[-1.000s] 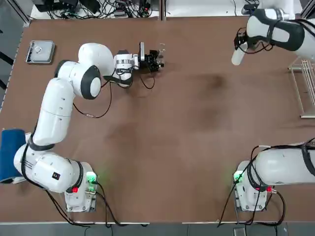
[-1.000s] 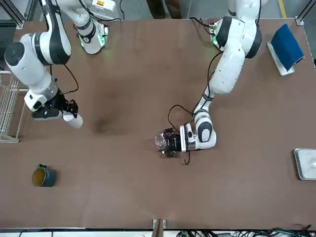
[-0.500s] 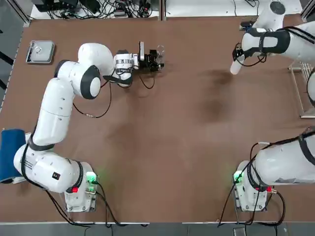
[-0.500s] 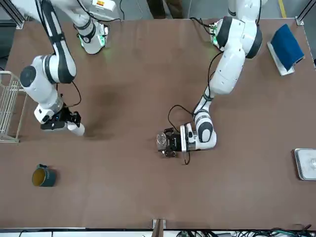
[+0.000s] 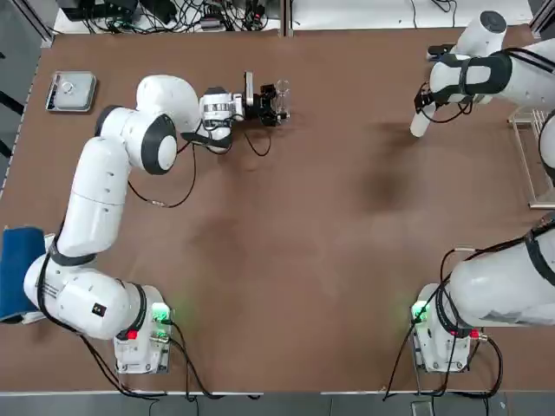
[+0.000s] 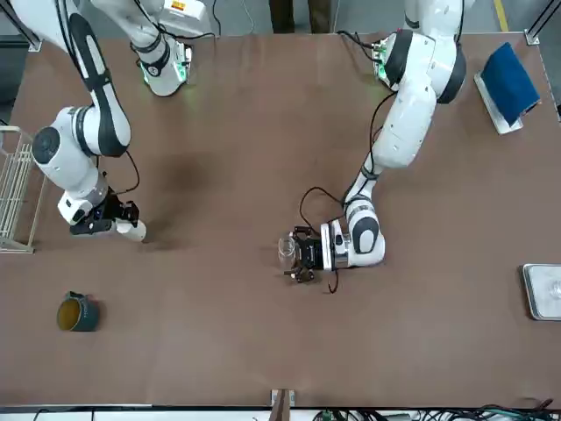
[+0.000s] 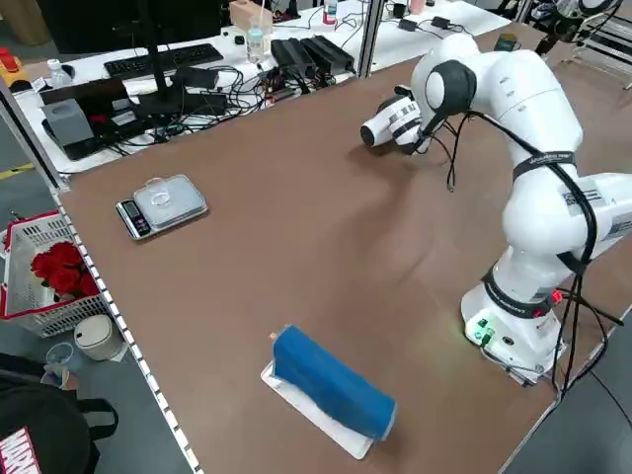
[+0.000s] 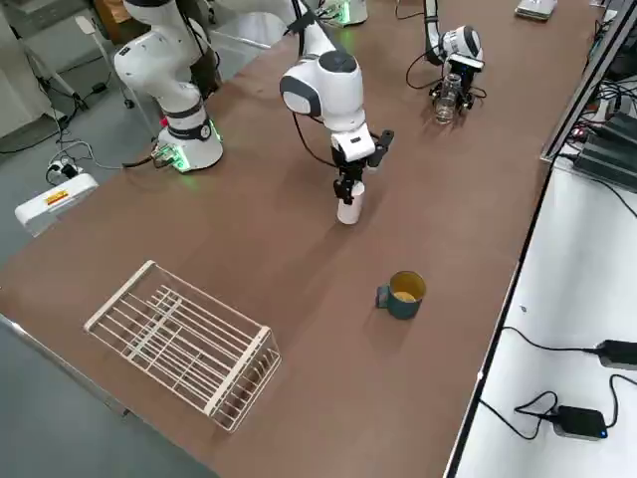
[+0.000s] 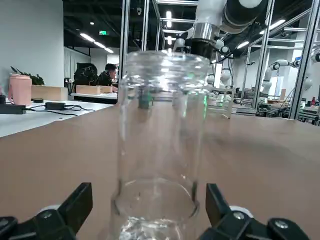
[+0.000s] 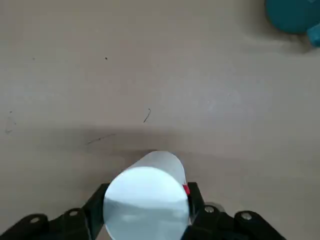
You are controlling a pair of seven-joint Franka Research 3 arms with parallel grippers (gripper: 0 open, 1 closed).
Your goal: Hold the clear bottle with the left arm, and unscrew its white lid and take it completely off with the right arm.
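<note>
Front view — lid [image 6: 132,230] off in our right gripper [image 6: 118,223], bottle [image 6: 287,252] upright at our opened left gripper [image 6: 302,255] — only setting-down remains.

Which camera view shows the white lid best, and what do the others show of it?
The right wrist view: the lid fills the foreground between the fingers. Top, front and right side views show it small; left side and left wrist views don't clearly show it.

In my top view, the right arm [image 5: 503,74] runs off the picture's edge. The right wrist view cuts off the teal mug [image 10: 292,15]. From the left side view, I can't make out the clear bottle. The left wrist view crops its base [image 9: 155,227] at the bottom edge.
</note>
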